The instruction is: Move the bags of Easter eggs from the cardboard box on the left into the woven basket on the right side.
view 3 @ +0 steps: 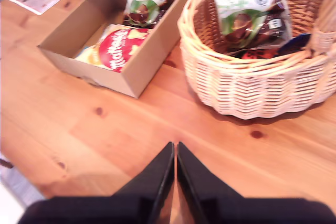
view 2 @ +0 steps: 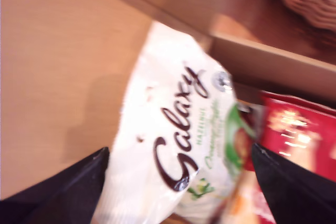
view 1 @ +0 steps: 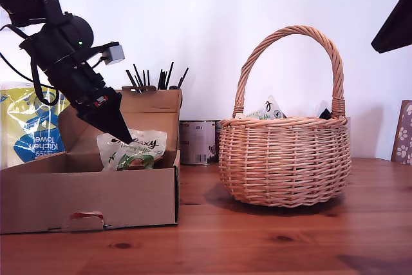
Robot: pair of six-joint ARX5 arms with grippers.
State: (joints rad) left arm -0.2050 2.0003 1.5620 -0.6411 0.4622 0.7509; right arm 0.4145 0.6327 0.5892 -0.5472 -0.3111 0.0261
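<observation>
In the exterior view my first gripper (view 1: 122, 134) points down into the cardboard box (view 1: 90, 194) at that view's left. Its open fingers straddle a cream-and-green bag of Easter eggs (view 2: 173, 129), which leans upright (view 1: 132, 149) inside the box. I cannot tell whether the fingers (view 2: 79, 192) touch it. A red-and-yellow bag (view 3: 118, 48) lies flat beside it in the box. The woven basket (view 1: 286, 159) stands at the exterior view's right and holds another cream-and-green bag (view 3: 244, 9) plus darker pouches. My second gripper (view 3: 175, 153) hangs shut and empty over bare table in front of the basket.
Behind the box stand a yellow-and-blue kitchen towel pack (view 1: 29, 130), a holder of black sticks (view 1: 154, 78) and a tin can (view 1: 198, 141). A black arm part (view 1: 393, 24) shows at the exterior view's upper right. The wooden table (view 1: 257, 243) runs across the front.
</observation>
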